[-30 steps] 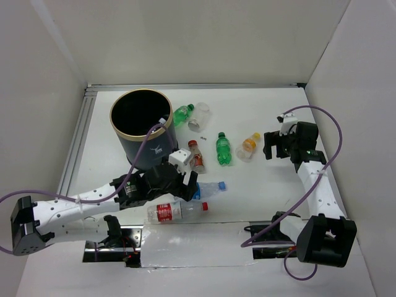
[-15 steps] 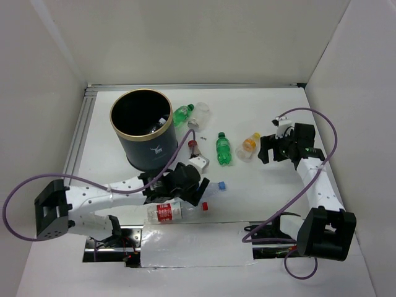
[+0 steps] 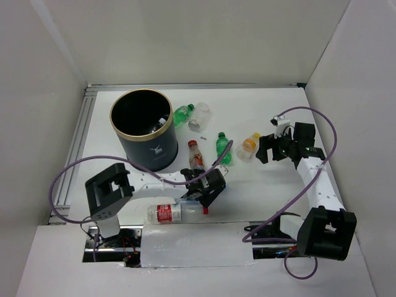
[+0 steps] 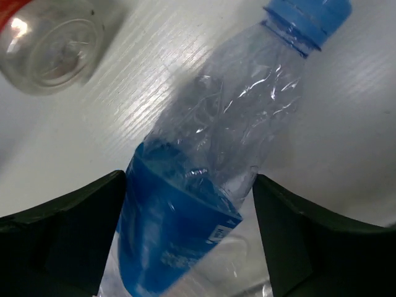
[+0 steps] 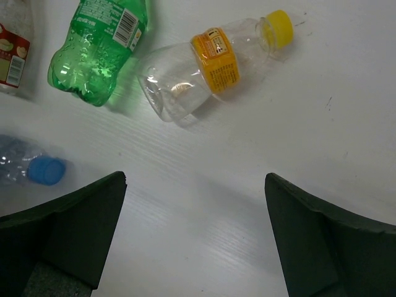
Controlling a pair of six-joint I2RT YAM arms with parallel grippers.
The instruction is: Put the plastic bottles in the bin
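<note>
The bin is a black bucket with a gold rim, standing at the back left. A crumpled clear bottle with a blue label and blue cap lies on the table between the fingers of my left gripper, whose jaws stand wide around its body. From above, that left gripper sits low at centre front. My right gripper is open over bare table, just short of a yellow-capped, orange-labelled bottle. From above, the right gripper is at the right.
More bottles lie loose: a green one, a red-labelled one, a red-capped one at the front edge, and a green and a clear one beside the bin. White walls enclose the table.
My left arm has stretched out to the right and dropped low, so its gripper now covers the blue-labelled bottle. The right gripper has shifted only slightly.
</note>
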